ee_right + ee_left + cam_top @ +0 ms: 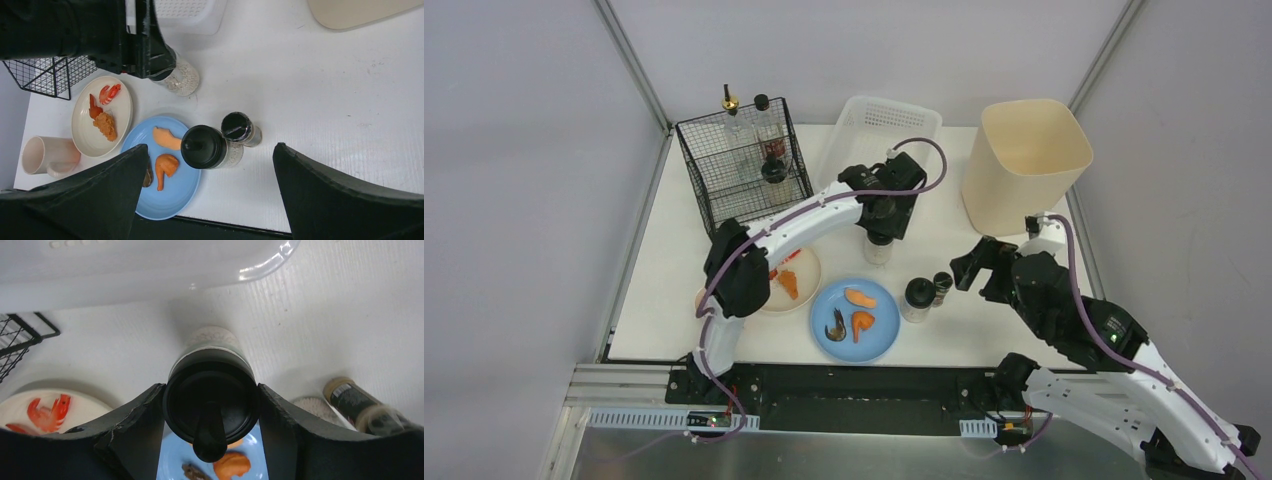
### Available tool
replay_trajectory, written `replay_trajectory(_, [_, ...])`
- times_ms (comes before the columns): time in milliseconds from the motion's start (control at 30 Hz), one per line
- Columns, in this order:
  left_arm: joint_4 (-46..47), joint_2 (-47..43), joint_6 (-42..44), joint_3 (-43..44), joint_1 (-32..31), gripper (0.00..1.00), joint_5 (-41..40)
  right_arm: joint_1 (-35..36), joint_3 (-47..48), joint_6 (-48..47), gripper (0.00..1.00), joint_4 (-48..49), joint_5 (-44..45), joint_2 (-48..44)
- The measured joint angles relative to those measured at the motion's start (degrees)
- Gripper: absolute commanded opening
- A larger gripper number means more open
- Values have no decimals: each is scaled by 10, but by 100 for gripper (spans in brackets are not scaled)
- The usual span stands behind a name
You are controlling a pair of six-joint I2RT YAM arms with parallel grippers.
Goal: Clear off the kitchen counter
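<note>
left fingers: clamped on spice jar top | right fingers: wide apart, empty | jar: rigid, light, probably slippery, breakable; grip high, keep upright

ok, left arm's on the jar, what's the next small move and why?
Probably a short further straight lift with the left gripper. Its fingers sit against both sides of the jar at its lid, and the jar's base looks to be off the counter. Going up first should clear the blue plate beside it.
</note>
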Motion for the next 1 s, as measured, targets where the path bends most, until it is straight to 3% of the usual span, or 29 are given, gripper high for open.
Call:
replay_trajectory(367, [-42,-173,14,-10,0,0,-21,0,0,1,99,17,-4,36])
replay_trajectory(567, [-61,-211,27,-3,17,0,-42,0,1,1,99,25,-14,50])
replay_trajectory(867, [-83,-236,42,10,144,0,-42,0,-4,6,99,39,-24,52])
replay_trajectory(1000, [-91,-242,57,37,170,1,-74,0,-14,10,99,49,-33,52])
